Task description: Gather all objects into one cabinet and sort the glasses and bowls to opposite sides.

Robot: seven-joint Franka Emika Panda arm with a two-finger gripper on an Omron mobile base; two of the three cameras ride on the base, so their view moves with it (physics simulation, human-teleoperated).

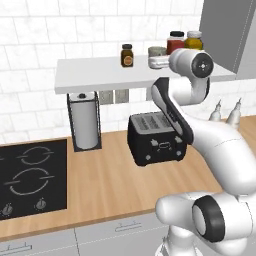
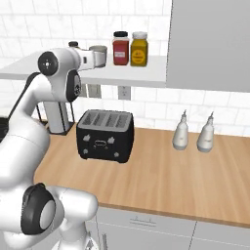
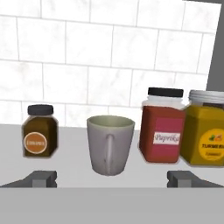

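Observation:
A grey-green mug (image 3: pixel 110 144) stands upright on the white tiled-back shelf (image 1: pixel 95 72), its handle turned toward the hand camera. My gripper (image 3: pixel 111 179) is level with the shelf and just short of the mug, open, with one fingertip (image 3: pixel 41 178) on each side and nothing between them. From the base, the hand (image 1: pixel 159 62) reaches in at the mug (image 1: pixel 156 51), and from the other side the mug (image 2: pixel 99 55) pokes out past the hand (image 2: pixel 93 58). A dark grey cabinet side (image 2: pixel 210 44) rises right of the shelf; its inside is hidden. The bowls are out of view.
On the shelf, a small brown spice jar (image 3: pixel 40 138) sits left of the mug, with a red paprika jar (image 3: pixel 161 131) and a yellow turmeric jar (image 3: pixel 205 133) close on its right. Below on the wooden counter are a black toaster (image 1: pixel 155 137), paper towel roll (image 1: pixel 85 122), cooktop (image 1: pixel 30 180) and two bottles (image 2: pixel 193 133).

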